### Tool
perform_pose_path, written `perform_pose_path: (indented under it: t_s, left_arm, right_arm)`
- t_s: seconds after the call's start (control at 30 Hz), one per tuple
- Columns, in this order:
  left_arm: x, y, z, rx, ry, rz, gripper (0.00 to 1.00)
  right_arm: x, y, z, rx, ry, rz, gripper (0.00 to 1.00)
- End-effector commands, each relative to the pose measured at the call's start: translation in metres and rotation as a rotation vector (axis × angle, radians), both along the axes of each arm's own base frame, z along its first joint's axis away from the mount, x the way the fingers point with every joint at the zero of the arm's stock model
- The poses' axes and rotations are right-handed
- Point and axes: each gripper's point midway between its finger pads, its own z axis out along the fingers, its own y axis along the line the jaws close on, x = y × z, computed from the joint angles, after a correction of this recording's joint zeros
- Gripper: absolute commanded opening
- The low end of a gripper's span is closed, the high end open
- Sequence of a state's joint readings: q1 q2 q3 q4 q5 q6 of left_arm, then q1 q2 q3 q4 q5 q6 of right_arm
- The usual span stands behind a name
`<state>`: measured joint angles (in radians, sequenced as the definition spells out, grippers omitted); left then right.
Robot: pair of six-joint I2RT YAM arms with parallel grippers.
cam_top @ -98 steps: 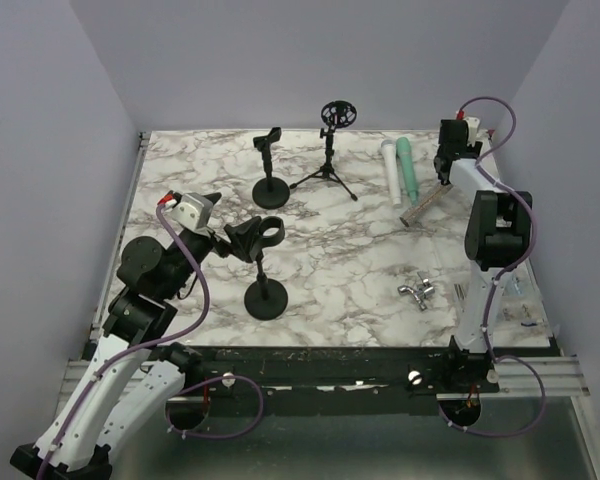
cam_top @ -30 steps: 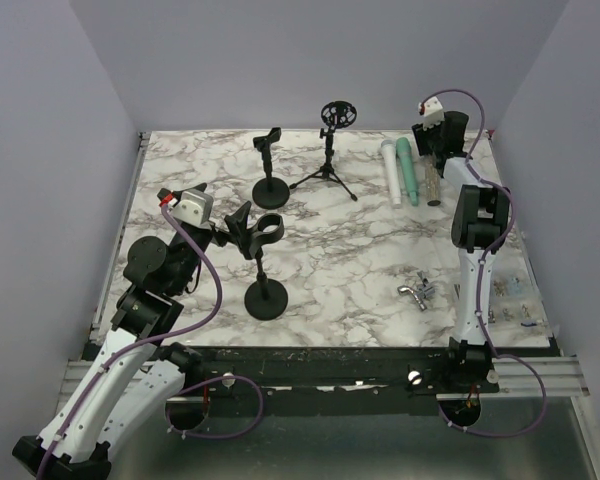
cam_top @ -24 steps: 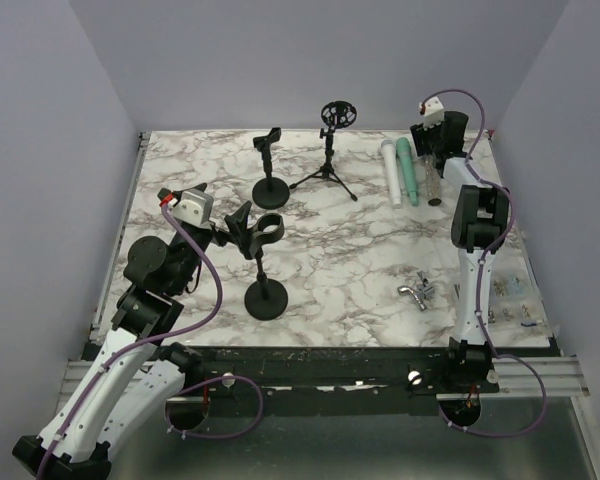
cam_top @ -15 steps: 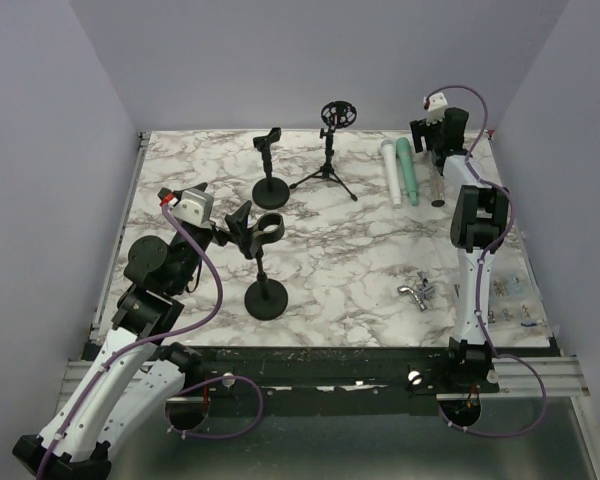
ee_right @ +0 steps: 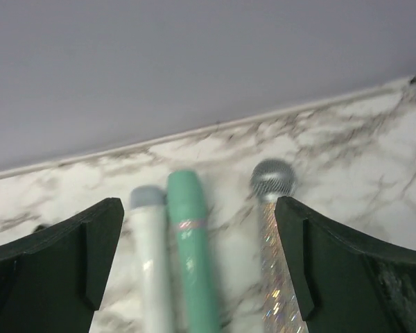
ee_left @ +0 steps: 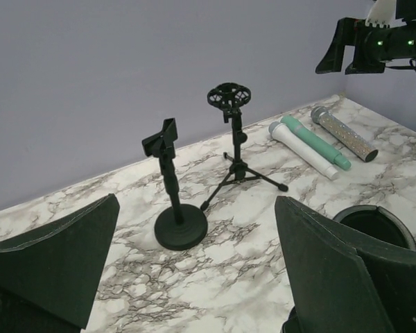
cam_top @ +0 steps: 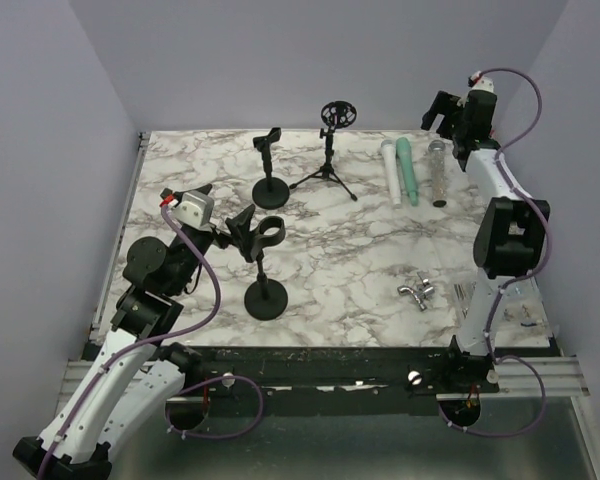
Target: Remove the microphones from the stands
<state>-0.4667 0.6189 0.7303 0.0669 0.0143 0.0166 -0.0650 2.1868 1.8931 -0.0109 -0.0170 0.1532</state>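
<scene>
A glittery silver microphone (cam_top: 438,175) (ee_right: 279,277) lies flat on the marble table (cam_top: 360,250), to the right of a green microphone (cam_top: 409,170) (ee_right: 193,257) and a white one (cam_top: 391,172) (ee_right: 151,270). My right gripper (cam_top: 445,112) (ee_right: 200,222) hangs open above their heads by the back wall, holding nothing. The near stand (cam_top: 266,298) has an empty ring holder (cam_top: 268,229) (ee_left: 373,220). My left gripper (cam_top: 236,230) (ee_left: 197,263) stands open beside that holder, with only table between its fingers.
A second stand with a round base (cam_top: 271,190) (ee_left: 180,225) and a tripod stand with a shock mount (cam_top: 330,150) (ee_left: 232,139) stand empty at the back middle. A metal fitting (cam_top: 418,290) and small parts (cam_top: 520,300) lie at the right front.
My right gripper has opened and let go of the glittery microphone, which now lies beside the green one. That arm has lifted up and back towards the wall. The left arm has stayed still.
</scene>
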Motion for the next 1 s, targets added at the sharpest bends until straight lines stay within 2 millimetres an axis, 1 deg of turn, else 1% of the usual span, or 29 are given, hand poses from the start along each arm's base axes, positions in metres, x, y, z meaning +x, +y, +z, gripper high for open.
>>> perform_pose_path:
  t_s: [0.0,0.03,0.07,0.1,0.13,0.17,0.2,0.27,0.33,0.37,0.4,0.43,0.47,0.53,0.6,0.63,0.67,0.7,0.73,0.77,0.8,0.87,0.97]
  left_arm:
    - [-0.017,-0.015,-0.003,-0.024,0.016,-0.112,0.99]
    - [-0.019,-0.016,-0.002,-0.029,0.015,-0.123,0.98]
    - [-0.02,-0.017,-0.002,-0.038,0.021,-0.134,0.98]
    - [-0.022,-0.018,-0.002,-0.051,0.027,-0.14,0.98]
    - [-0.024,-0.019,-0.003,-0.071,0.039,-0.147,0.99]
    - [-0.026,-0.02,-0.004,-0.084,0.052,-0.157,0.99]
    - [-0.028,-0.02,-0.006,-0.092,0.065,-0.163,0.99]
    - [-0.03,-0.016,-0.009,-0.121,0.107,-0.144,0.98]
    - [-0.035,-0.015,-0.009,-0.131,0.152,-0.142,0.98]
    - [-0.038,-0.014,-0.005,-0.14,0.169,-0.145,0.98]
    - [-0.042,-0.012,-0.003,-0.15,0.191,-0.142,0.99]
    - [-0.046,-0.01,0.004,-0.165,0.199,-0.14,0.99]
    - [-0.051,-0.008,0.007,-0.17,0.209,-0.141,0.98]
    - [-0.061,-0.002,0.019,-0.189,0.217,-0.137,0.99]
    - [-0.07,0.007,0.028,-0.217,0.235,-0.109,0.99]
    - [-0.074,0.011,0.028,-0.228,0.26,-0.093,0.99]
    - [-0.079,0.015,0.035,-0.258,0.274,-0.084,0.98]
    - [-0.084,0.018,0.035,-0.275,0.306,-0.075,0.98]
    - [-0.09,0.019,0.04,-0.313,0.334,-0.075,0.99]
    - [-0.094,0.02,0.039,-0.339,0.371,-0.074,0.99]
    - [-0.098,0.019,0.04,-0.377,0.403,-0.079,0.99]
    - [-0.104,0.016,0.035,-0.447,0.478,-0.086,0.99]
    - [-0.106,0.005,0.024,-0.509,0.561,-0.126,0.98]
  right_arm:
    - [-0.057,0.063,0.017,0.299,-0.004,0.09,1.0]
    - [-0.069,0.075,0.015,0.305,0.005,0.111,1.0]
    - [-0.083,0.091,0.01,0.313,0.025,0.144,1.0]
    - [-0.095,0.105,0.011,0.327,0.033,0.173,1.0]
    - [-0.109,0.115,0.002,0.34,0.062,0.201,1.0]
    - [-0.122,0.126,0.001,0.348,0.077,0.225,1.0]
    - [-0.135,0.135,-0.005,0.356,0.099,0.245,1.0]
    - [-0.158,0.148,-0.008,0.361,0.117,0.285,1.0]
    - [-0.178,0.155,-0.007,0.37,0.118,0.313,1.0]
    - [-0.189,0.157,-0.006,0.377,0.118,0.323,1.0]
    - [-0.197,0.158,-0.001,0.383,0.102,0.331,1.0]
    - [-0.205,0.158,-0.004,0.391,0.103,0.333,1.0]
    - [-0.212,0.159,-0.001,0.403,0.094,0.342,1.0]
    - [-0.227,0.162,-0.006,0.431,0.106,0.359,1.0]
    - [-0.241,0.173,-0.012,0.479,0.134,0.409,1.0]
    - [-0.248,0.18,-0.014,0.499,0.145,0.46,1.0]
    - [-0.256,0.189,-0.017,0.516,0.157,0.505,1.0]
    - [-0.263,0.197,-0.018,0.528,0.159,0.548,1.0]
    - [-0.271,0.204,-0.023,0.533,0.166,0.574,1.0]
    - [-0.276,0.211,-0.024,0.528,0.159,0.598,1.0]
    - [-0.283,0.216,-0.03,0.524,0.162,0.611,1.0]
    - [-0.291,0.226,-0.04,0.521,0.16,0.631,1.0]
    - [-0.295,0.236,-0.059,0.53,0.202,0.638,1.0]
